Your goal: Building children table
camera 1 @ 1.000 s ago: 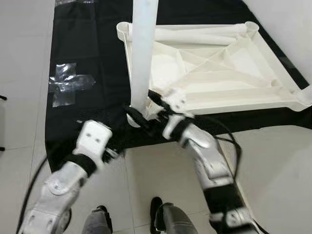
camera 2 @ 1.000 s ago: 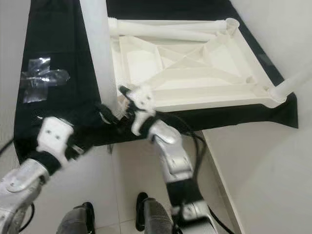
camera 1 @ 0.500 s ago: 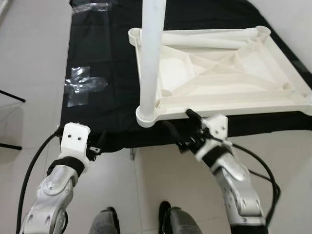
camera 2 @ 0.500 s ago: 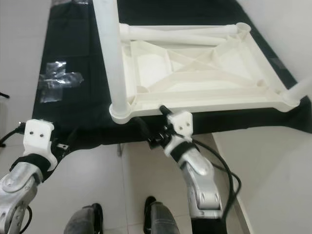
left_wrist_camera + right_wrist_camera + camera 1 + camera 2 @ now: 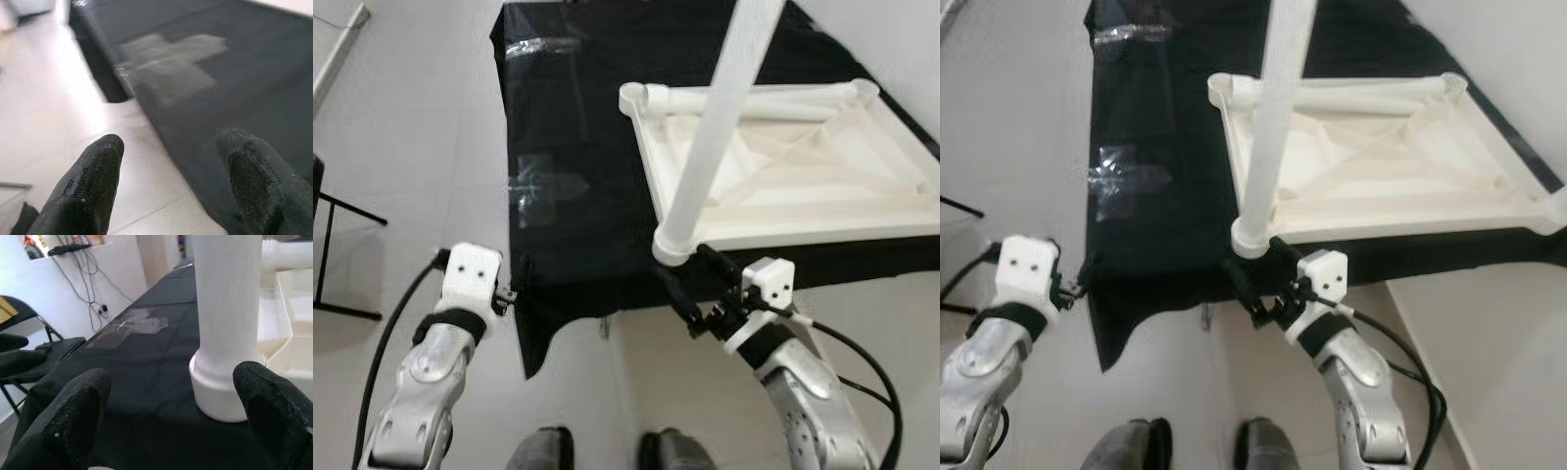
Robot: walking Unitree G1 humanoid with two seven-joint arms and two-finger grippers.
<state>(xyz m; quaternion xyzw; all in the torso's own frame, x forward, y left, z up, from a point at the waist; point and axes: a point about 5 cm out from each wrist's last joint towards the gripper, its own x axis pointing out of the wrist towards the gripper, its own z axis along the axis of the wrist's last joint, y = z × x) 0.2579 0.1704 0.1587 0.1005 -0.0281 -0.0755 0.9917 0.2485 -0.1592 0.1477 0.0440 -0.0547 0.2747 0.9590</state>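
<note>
Two grippers beside an upturned table top [image 5: 803,186].
Right gripper [image 5: 697,294], released, sits just before the upright leg [image 5: 710,147]; left gripper [image 5: 168,186], released, over the floor just left of the black cloth [image 5: 578,147].

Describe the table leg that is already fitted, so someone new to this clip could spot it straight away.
On the black mat lies a white tabletop, upside down with its ribbed underside showing. At its near left corner, just ahead of the right end effector, a white leg stands up from a round socket. Two other legs lie flat along the tabletop's far edge.
</note>
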